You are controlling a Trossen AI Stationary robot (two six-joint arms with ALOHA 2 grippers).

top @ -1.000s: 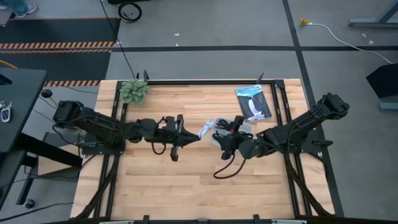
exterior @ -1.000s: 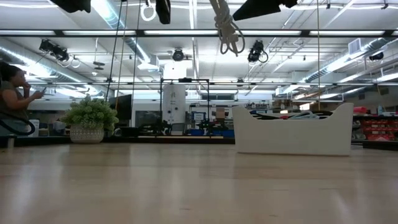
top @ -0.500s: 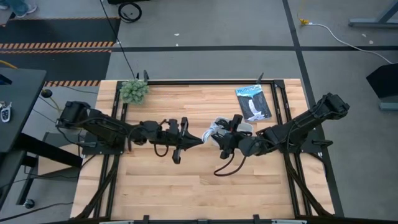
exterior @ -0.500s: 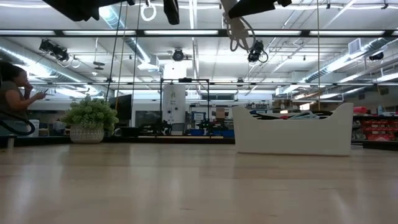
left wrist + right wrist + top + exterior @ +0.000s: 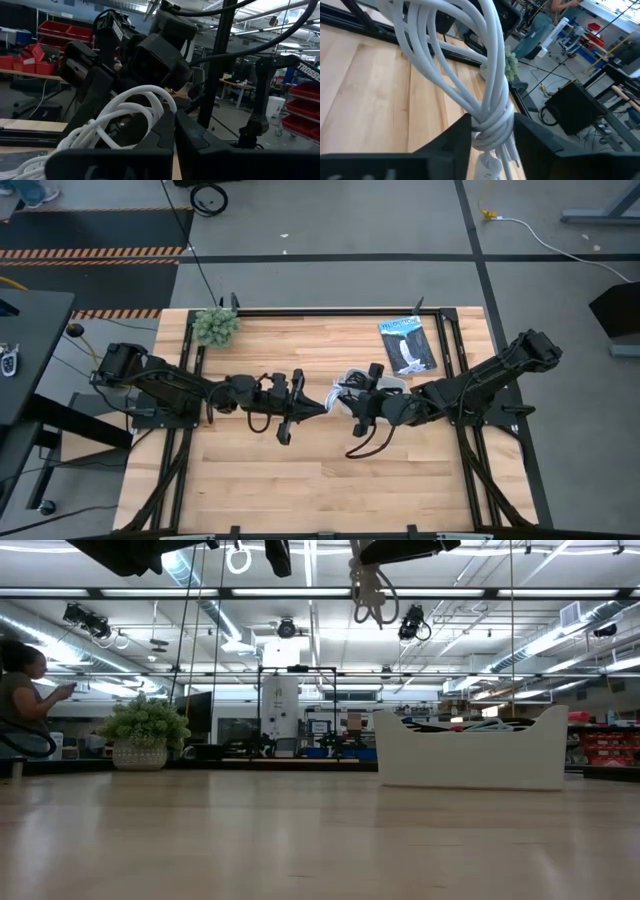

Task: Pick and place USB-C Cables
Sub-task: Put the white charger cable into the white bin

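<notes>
A white USB-C cable (image 5: 343, 390), coiled and wrapped around its middle, hangs in the air above the table's centre (image 5: 370, 590) between the two arms. My right gripper (image 5: 352, 402) comes from the right and is shut on it (image 5: 492, 135). My left gripper (image 5: 318, 405) comes from the left, fingers shut, with its tips at the cable's loops (image 5: 175, 125). The black, red-banded and blue-grey cables do not show as separate things. Dark shapes stick out above the white tray's rim (image 5: 470, 755). My right gripper pinches the white cable at its wrapped middle (image 5: 492, 127), one finger on each side. The long loops (image 5: 470, 60) run on past the fingertips; the plug ends (image 5: 490, 165) lie back toward the wrist. The cable is lifted clear of the table. My left gripper is shut with one white loop (image 5: 162, 100) running in at its fingertips; the gripper comes level from the table's left. The fingers hide the place of contact, so one strand or more cannot be told. The rest of the coil (image 5: 100, 127) lies beside the fingers, off the table.
The white tray (image 5: 395, 385) sits right of centre, mostly under my right arm. A book with a waterfall on its cover lies toward the far right. A potted plant (image 5: 215, 326) stands at the far left corner. A person (image 5: 20, 690) sits beyond the table's left side.
My left gripper has moved toward the table's right, closing on my right gripper and the cable. My right gripper has shifted a little toward the left. The white cable has stayed lifted between them and swung slightly.
</notes>
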